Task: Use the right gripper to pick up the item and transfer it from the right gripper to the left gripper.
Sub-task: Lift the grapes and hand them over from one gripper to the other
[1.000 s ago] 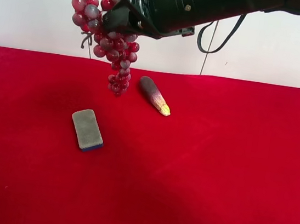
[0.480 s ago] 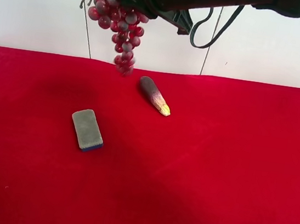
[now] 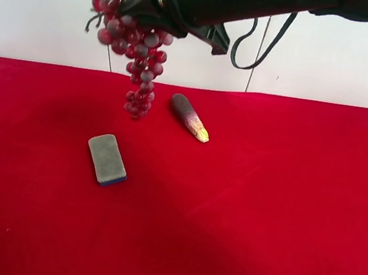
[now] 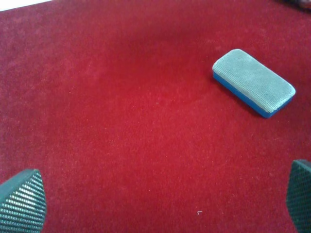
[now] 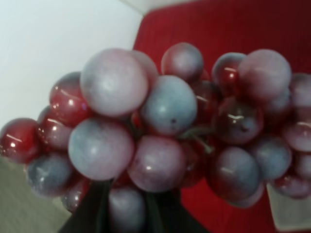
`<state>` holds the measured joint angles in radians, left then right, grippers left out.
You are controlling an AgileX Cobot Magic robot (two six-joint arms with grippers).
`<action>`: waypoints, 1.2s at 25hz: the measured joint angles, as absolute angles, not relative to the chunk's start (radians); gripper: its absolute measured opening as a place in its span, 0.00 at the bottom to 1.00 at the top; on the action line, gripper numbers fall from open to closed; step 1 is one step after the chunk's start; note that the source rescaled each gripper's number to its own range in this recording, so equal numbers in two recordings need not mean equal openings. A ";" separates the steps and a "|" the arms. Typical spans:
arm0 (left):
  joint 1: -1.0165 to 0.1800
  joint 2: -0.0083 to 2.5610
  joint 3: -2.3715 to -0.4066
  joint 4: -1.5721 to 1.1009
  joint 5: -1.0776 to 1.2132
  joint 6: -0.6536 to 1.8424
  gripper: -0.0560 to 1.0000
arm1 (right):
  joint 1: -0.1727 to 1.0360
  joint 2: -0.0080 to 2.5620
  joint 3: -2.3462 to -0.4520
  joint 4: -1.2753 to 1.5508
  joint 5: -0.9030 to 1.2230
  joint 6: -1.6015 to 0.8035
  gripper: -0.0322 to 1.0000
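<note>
Dozens of small glossy grapes, red and pale pink, make up the grape bunch (image 3: pixel 132 42). It hangs in mid-air from the right gripper (image 3: pixel 144 9), high over the far part of the red cloth (image 3: pixel 263 209). Its narrow lower tip dangles clear of the cloth and, in the high view, sits near the purple tapered piece (image 3: pixel 189 116). The right jaws are clamped on the thick upper part of the bunch, and the right wrist view is filled with grapes (image 5: pixel 165 126) pressed round the dark fingers (image 5: pixel 92 213).

The left gripper (image 4: pixel 160 201) stands wide apart and holds nothing. Its ribbed pads (image 4: pixel 22 201) frame bare cloth, with the grey sponge (image 4: pixel 252 81) lying off to one side (the high view does not show this arm at all).

The bunch looks light, probably plastic. Each grape seems hard and slick, while the whole cluster is loose and likely to swing. A single grape would probably slip out, so the safer hold for the left jaws is across the broad middle, below the present grip, where several grapes can wedge between the pads.

No container shows in any view. The sponge (image 3: pixel 107 158) and the purple piece lie loose on the cloth.
</note>
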<state>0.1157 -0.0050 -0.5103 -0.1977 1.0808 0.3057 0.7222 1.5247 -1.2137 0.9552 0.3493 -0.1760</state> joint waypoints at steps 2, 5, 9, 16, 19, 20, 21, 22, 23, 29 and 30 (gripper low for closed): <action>0.116 -0.005 -0.510 -0.198 1.081 0.306 1.00 | 0.722 1.525 -1.214 0.951 0.394 -0.181 0.09; 0.116 -0.005 -0.510 -0.198 1.081 0.306 1.00 | 0.722 1.525 -1.214 0.907 0.459 -0.182 0.09; 0.116 -0.005 -0.510 -0.198 1.081 0.306 1.00 | 0.722 1.525 -1.214 0.815 0.521 -0.182 0.09; 0.116 -0.005 -0.510 -0.198 1.081 0.306 1.00 | 0.722 1.525 -1.214 0.784 0.529 -0.182 0.09; 0.116 -0.005 -0.510 -0.198 1.081 0.306 1.00 | 0.722 1.525 -1.214 0.784 0.522 -0.182 0.09; 0.116 -0.005 -0.510 -0.198 1.081 0.306 1.00 | 0.722 1.525 -1.214 0.784 0.522 -0.182 0.09; 0.116 -0.005 -0.510 -0.198 1.081 0.306 1.00 | 0.722 1.525 -1.214 0.784 0.522 -0.182 0.09; 0.116 -0.005 -0.510 -0.198 1.080 0.306 1.00 | 0.722 1.525 -1.214 0.784 0.522 -0.182 0.09; 0.116 -0.005 -0.510 -0.198 1.080 0.306 1.00 | 0.722 1.525 -1.214 0.784 0.522 -0.182 0.09; 0.116 -0.005 -0.526 -0.245 1.053 0.305 1.00 | 0.722 1.525 -1.214 0.784 0.522 -0.182 0.09; 0.116 -0.004 -0.530 -0.275 1.038 0.305 1.00 | 0.722 1.525 -1.214 0.784 0.522 -0.182 0.09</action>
<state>0.1157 -0.0039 -0.5302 -0.2748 1.0382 0.3048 0.7222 1.5247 -1.2137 0.7841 0.5215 -0.1824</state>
